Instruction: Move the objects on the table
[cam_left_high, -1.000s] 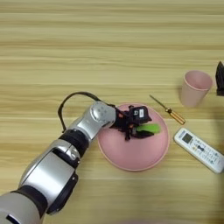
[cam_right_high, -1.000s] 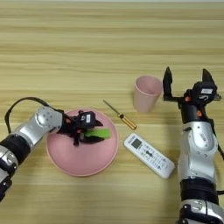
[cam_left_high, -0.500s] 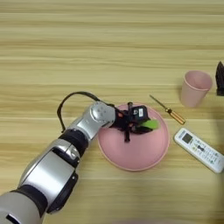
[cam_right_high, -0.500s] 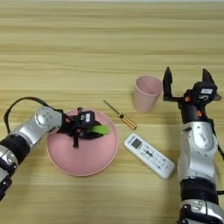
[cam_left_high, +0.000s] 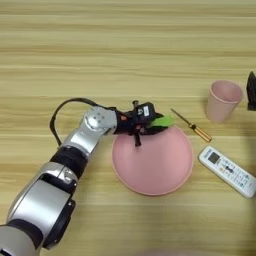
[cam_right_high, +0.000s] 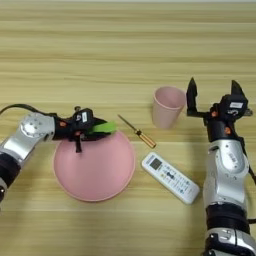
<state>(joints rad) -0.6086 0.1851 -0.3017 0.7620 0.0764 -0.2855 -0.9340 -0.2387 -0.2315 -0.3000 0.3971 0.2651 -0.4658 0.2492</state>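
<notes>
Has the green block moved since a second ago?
Yes. The green block, gripped by the left gripper, has shifted from over the pink plate's middle toward its far rim.

Pink cup (cam_right_high: 167, 106), green block (cam_left_high: 162, 121), white remote (cam_right_high: 170, 178)

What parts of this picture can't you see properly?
- The green block: the left gripper holds it over the pink plate, and the fingers cover its near end in both views.
- Remote control: buttons too small to read.
- Inside the pink cup: its wall hides the bottom.
- Right gripper: left eye view cuts it off at the edge.
</notes>
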